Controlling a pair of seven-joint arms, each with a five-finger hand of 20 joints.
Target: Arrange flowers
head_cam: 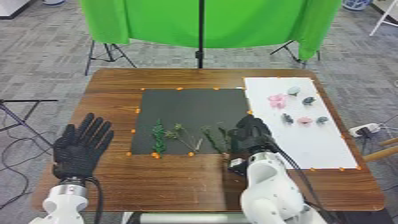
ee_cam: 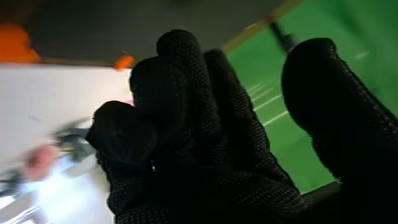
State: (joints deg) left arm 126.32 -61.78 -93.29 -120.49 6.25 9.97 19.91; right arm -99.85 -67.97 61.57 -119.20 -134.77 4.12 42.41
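We are seeing pink and grey-green flowers lying scattered on a white sheet; to their left, leafy green stems are lying on black. We are holding our right hand empty, fingers loose, near the stems, our left hand open, fingers spread, farther left.

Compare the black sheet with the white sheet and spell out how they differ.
The black sheet is dark and squarish; the white sheet is light, narrower and longer. The black sheet bears green stems, while the white sheet bears pink blooms among other small pieces. Both lie flat, with orange marks along their edges.
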